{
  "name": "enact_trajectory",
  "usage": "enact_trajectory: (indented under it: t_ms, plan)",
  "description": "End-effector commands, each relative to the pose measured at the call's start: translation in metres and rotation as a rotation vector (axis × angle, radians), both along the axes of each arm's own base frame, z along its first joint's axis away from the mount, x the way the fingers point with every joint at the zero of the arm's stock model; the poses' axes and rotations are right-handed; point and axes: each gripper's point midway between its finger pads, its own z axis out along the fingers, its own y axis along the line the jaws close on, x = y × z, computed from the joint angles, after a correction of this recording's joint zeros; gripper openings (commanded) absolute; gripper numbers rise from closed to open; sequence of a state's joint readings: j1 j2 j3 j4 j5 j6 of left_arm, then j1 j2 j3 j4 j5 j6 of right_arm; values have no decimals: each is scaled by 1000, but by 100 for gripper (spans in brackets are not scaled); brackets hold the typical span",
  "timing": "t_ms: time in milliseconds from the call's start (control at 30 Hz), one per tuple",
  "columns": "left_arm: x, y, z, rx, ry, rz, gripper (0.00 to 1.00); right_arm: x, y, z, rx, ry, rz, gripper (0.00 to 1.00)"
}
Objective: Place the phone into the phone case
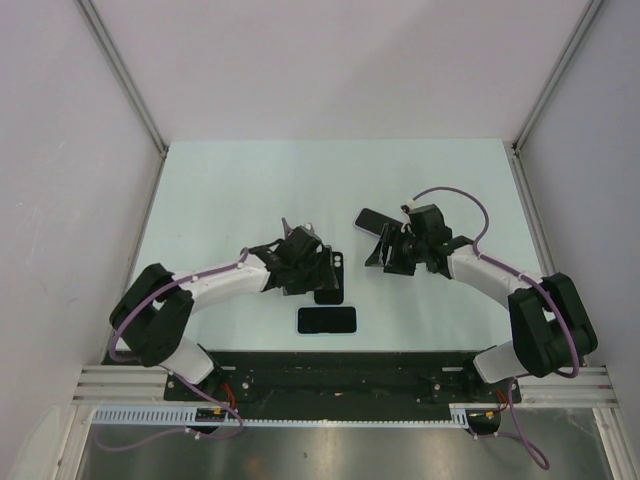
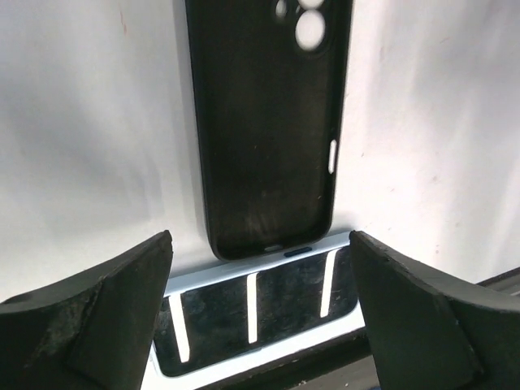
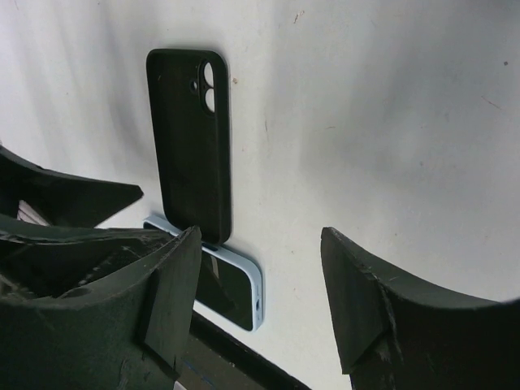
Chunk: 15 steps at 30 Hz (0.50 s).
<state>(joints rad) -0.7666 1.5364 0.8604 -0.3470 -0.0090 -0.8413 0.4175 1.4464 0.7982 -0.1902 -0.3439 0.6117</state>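
The phone (image 1: 326, 320) lies flat and screen up near the table's front edge; its rim (image 2: 244, 276) is light blue. The black phone case (image 1: 333, 287) lies open side up just behind it, its lower end (image 2: 268, 236) touching the phone's long edge. My left gripper (image 1: 312, 268) hovers over the case's near end, open (image 2: 260, 244), one finger on either side and nothing held. My right gripper (image 1: 371, 242) stands to the right of the case, open and empty (image 3: 260, 236). From there, case (image 3: 191, 142) and phone (image 3: 240, 284) lie ahead on the left.
The pale table (image 1: 220, 200) is walled by white panels at the back and both sides. A black base rail (image 1: 340, 375) runs along the near edge, just in front of the phone. The left gripper's fingers (image 3: 69, 203) show at the left of the right wrist view.
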Motion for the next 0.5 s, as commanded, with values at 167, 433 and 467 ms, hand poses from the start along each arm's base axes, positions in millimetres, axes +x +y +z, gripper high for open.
enact_trajectory:
  t_ms: [167,433,467]
  plan:
    - [64,-8,50,42,-245,-195,95,-14,7,3,-38,-16,53,65]
    - [95,-1,51,250,-359,-385,96,-18,10,-5,-52,0,59,65]
    - [98,-1,48,268,-361,-399,95,-18,10,-4,-50,-3,59,65]
